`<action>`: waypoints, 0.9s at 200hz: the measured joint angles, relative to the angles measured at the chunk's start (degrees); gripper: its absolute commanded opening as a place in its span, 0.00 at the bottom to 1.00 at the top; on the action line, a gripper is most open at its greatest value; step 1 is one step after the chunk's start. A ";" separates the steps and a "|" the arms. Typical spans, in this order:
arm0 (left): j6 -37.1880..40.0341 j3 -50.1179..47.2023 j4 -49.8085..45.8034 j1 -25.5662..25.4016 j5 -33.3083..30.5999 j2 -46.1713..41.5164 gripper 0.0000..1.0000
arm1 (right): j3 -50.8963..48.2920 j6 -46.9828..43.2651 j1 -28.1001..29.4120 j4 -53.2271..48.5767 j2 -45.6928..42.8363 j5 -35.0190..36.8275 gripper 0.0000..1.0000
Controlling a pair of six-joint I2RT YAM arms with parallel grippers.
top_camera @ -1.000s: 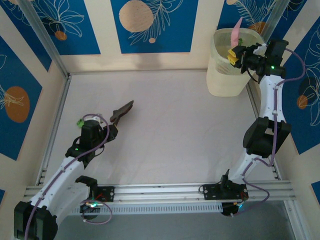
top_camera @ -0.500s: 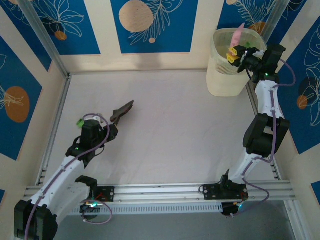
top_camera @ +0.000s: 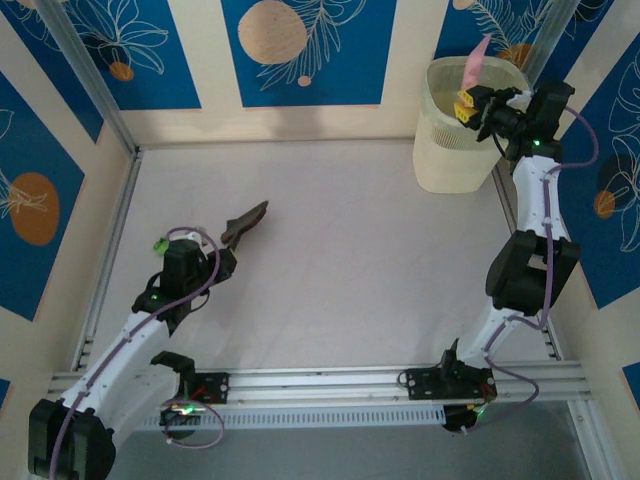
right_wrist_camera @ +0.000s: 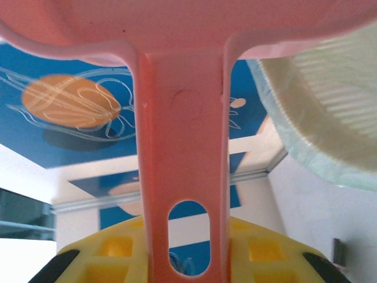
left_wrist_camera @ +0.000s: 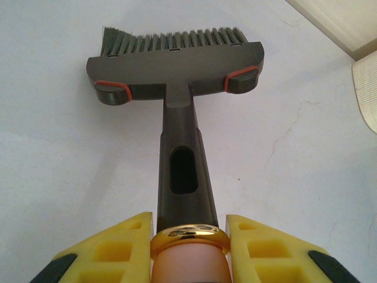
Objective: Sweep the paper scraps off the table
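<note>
My left gripper [top_camera: 222, 258] [left_wrist_camera: 188, 239] is shut on the thin handle of the dark brush [top_camera: 245, 222] [left_wrist_camera: 177, 59]. The brush lies low over the table [top_camera: 340, 250] at the left, bristles pointing away from me. At the back right, my right gripper [top_camera: 468, 105] [right_wrist_camera: 185, 250] is shut on the handle of the pink dustpan [top_camera: 474, 58] [right_wrist_camera: 182, 135]. It holds the pan tipped up steeply over the pale waste bin [top_camera: 455, 150] [right_wrist_camera: 330, 118]. No paper scraps are in view on the table; the bin's inside is partly hidden.
Aluminium rails [top_camera: 100, 260] edge the table on the left, front and right. Cream walls with blue panels [top_camera: 300, 50] stand close behind and beside. The bin fills the back right corner, and its lower side also shows in the left wrist view.
The right gripper has lifted slightly and tipped the dustpan more upright over the bin. The left arm and the brush have not moved.
</note>
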 measured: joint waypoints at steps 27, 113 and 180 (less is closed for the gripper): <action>0.00 0.00 0.00 0.00 0.00 -0.02 0.00 | 5.09 -11.17 4.76 -9.49 -2.47 1.46 0.00; -0.13 0.00 -2.03 0.00 -0.07 -5.75 0.00 | 1.75 -46.93 27.52 -32.20 -18.40 15.87 0.00; -0.70 0.59 -7.78 0.00 -3.74 -13.27 0.00 | -22.23 -59.54 42.97 -35.39 -29.49 33.53 0.00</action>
